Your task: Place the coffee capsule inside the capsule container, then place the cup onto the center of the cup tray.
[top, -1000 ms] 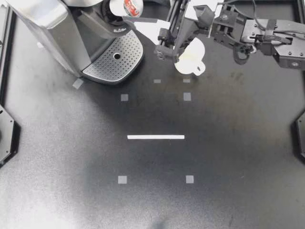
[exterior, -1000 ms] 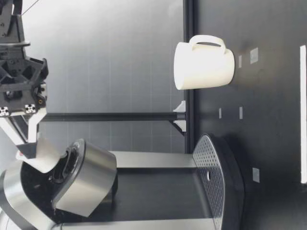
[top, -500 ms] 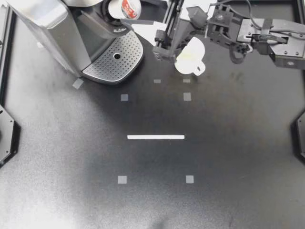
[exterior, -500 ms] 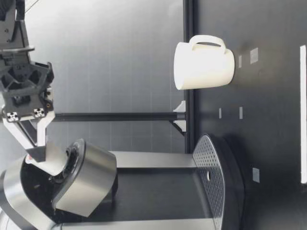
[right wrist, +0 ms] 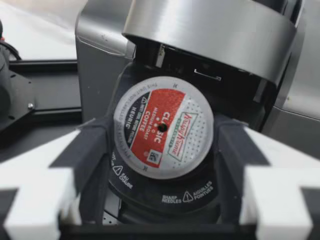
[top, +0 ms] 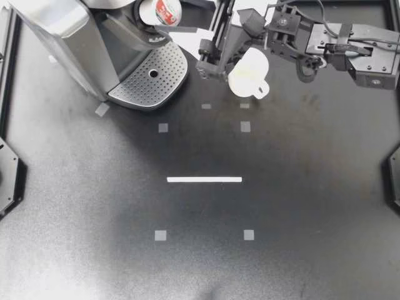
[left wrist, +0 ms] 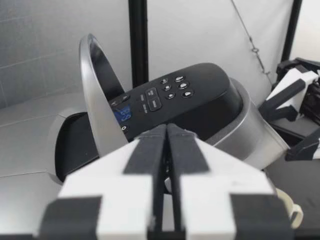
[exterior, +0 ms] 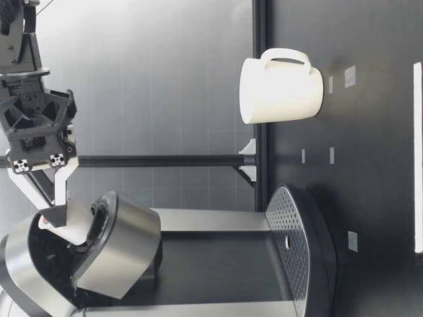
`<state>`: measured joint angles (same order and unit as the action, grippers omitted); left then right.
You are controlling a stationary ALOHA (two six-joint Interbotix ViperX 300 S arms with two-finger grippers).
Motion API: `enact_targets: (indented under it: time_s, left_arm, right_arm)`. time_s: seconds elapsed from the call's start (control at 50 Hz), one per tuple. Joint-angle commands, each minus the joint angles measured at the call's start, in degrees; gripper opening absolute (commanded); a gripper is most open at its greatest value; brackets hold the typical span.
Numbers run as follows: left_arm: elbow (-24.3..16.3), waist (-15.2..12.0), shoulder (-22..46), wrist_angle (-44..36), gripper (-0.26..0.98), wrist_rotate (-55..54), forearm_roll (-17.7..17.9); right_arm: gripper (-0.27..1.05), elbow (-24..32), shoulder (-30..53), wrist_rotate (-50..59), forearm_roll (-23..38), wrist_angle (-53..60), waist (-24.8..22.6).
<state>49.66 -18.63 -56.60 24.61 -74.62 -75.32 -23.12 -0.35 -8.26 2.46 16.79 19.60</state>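
Observation:
The coffee capsule (top: 164,9), white with a red foil lid, hangs tilted at the mouth of the coffee machine's open capsule holder (right wrist: 165,196). My right gripper (top: 164,17) is shut on it, a finger pressing each side of the capsule (right wrist: 162,125). In the low view the same gripper (exterior: 56,212) holds the capsule (exterior: 78,223) just above the open chamber, under the raised lid. The white cup (top: 249,75) stands upright on the table right of the machine, below my right arm. The perforated cup tray (top: 150,75) is bare. My left gripper (left wrist: 166,145) is shut on nothing, left of the machine.
The machine's silver body (top: 59,37) fills the back left corner, its lid (exterior: 122,247) tilted up. Small grey squares (top: 163,127) and a white strip (top: 204,179) mark the dark table. A black frame rail (exterior: 260,99) runs behind the cup.
My right gripper has carried the capsule a little leftward and sunk toward the open holder. The cup has not moved.

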Motion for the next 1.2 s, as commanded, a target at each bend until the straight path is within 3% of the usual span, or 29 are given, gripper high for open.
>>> enact_targets:
  time_s: [0.0, 0.3, 1.18]
  left_arm:
    - [-0.62, -0.18, 0.26, -0.18, 0.05, -0.09, -0.26]
    - [-0.62, -0.18, 0.35, -0.18, 0.05, -0.09, -0.26]
    - [-0.79, -0.09, 0.26, -0.09, 0.05, -0.09, -0.26]
  right_arm:
    - [0.52, 1.76, -0.62, -0.26, 0.09, 0.26, 0.26]
    - [0.76, 2.64, 0.44, -0.79, 0.0, 0.26, 0.26]
    - [0.87, 3.69, 0.53, -2.72, 0.09, 0.0, 0.26]
